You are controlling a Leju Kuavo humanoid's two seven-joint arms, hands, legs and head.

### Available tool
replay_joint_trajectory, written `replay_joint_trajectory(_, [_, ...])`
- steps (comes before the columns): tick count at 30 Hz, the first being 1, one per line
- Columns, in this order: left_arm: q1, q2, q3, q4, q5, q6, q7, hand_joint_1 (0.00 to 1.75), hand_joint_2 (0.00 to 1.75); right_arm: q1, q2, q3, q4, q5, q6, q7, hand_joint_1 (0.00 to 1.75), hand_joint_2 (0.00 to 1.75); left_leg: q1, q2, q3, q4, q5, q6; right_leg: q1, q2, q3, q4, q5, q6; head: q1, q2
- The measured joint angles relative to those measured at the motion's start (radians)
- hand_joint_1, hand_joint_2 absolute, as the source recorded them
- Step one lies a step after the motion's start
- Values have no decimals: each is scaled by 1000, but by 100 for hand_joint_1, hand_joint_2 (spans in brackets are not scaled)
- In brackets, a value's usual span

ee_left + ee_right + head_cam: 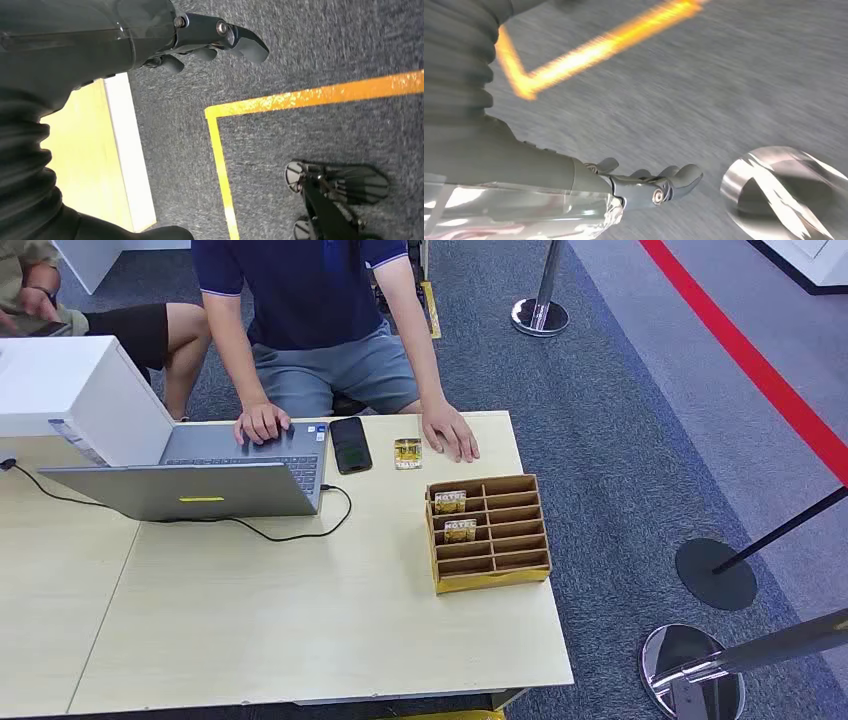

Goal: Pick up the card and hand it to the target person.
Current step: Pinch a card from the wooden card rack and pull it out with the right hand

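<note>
A: Where's the card?

B: There's one [407, 453] lying flat on the table [250, 620], upper middle of the head view, just left of the person's hand [449, 430] and right of the phone [350, 444]. Two more cards stand in the left column of the rack [489, 532], centre right: one [449, 502] in the second slot from the top, one [460, 530] two slots lower

A: And the person?

B: Sitting at the far edge, top centre, other hand [262, 423] on the laptop [200, 475]. A white box [70, 390] sits at the upper left, and a cable [250, 527] runs from the laptop

A: The robot's hands?

B: Both hang over grey carpet. Left hand [210, 42], top of its wrist view, fingers loosely apart, holding nothing, near an orange floor line [310, 97]. Right hand [649, 182], bottom centre of its view, also empty with fingers spread a little; that picture is blurred, with a shiny round post base [784, 192] at lower right
</note>
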Motion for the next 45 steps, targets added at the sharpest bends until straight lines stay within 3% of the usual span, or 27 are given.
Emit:
replay_joint_trajectory(11, [0,0,0,0,1,1,2,0,175,4,5,0,-35,21,0,6,0,175,0,0,0,0,0,0,0,0,0,0,0,0,0,0])
replay_joint_trajectory(23, [0,-4,2,0,12,15,10,0,175,89,83,58,-670,173,-1,69,0,175,0,-3,-1,0,2,0,0,-4,0,0,0,0,0,0])
replay_joint_trajectory(26, [0,-5,2,0,16,17,10,0,175,99,94,102,-789,196,5,84,14,175,0,-3,-1,0,2,0,0,-4,0,0,0,0,0,0])
replay_joint_trajectory(30, [0,-6,2,0,18,19,10,0,175,107,102,167,-910,216,17,95,58,175,0,-3,-1,0,2,0,0,-4,0,0,0,0,0,0])
replay_joint_trajectory(32, [0,-6,3,0,19,20,10,0,175,108,105,196,-955,225,25,98,61,175,0,-3,-1,0,2,0,0,-4,0,0,0,0,0,0])
replay_joint_trajectory(36, [0,-6,3,0,20,21,10,0,175,109,109,249,-1024,242,37,106,93,175,0,-3,-1,0,2,0,0,-4,-1,0,0,0,0,0])
replay_joint_trajectory(42, [0,-6,3,0,20,21,14,0,175,104,111,316,-1077,292,80,139,98,175,0,-3,-1,0,1,0,0,-3,-1,0,0,0,0,0])
replay_joint_trajectory(45, [0,-6,3,0,20,21,13,0,175,87,111,368,-1082,406,124,207,85,175,0,-3,-1,0,2,-1,0,-3,-1,0,0,0,0,0])
